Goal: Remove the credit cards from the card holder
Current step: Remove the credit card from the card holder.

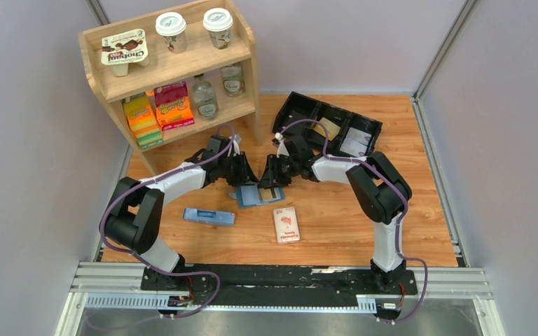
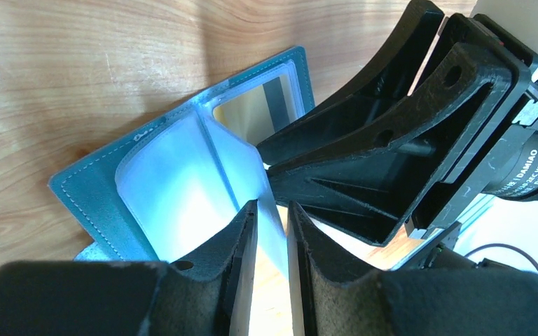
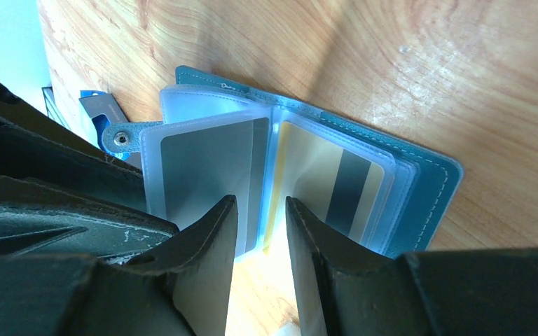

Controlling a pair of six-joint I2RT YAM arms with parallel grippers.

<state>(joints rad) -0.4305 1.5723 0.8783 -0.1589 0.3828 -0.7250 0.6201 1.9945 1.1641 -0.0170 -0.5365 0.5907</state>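
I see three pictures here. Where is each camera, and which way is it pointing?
Top: fixed above and behind the arms, looking down on table, shelf, left gripper and right gripper.
Left wrist: on the left arm, looking past its own fingers at the card holder's clear sleeves.
Right wrist: on the right arm, looking past its fingers at the grey card and tan card.
Shared: all three show the card holder; each wrist view catches the other gripper.

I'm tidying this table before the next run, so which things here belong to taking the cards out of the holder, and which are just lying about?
In the job: card holder, grey card, tan-gold card, left gripper, right gripper.
Lying about: pale blue box, white pack, black tray, wooden shelf.
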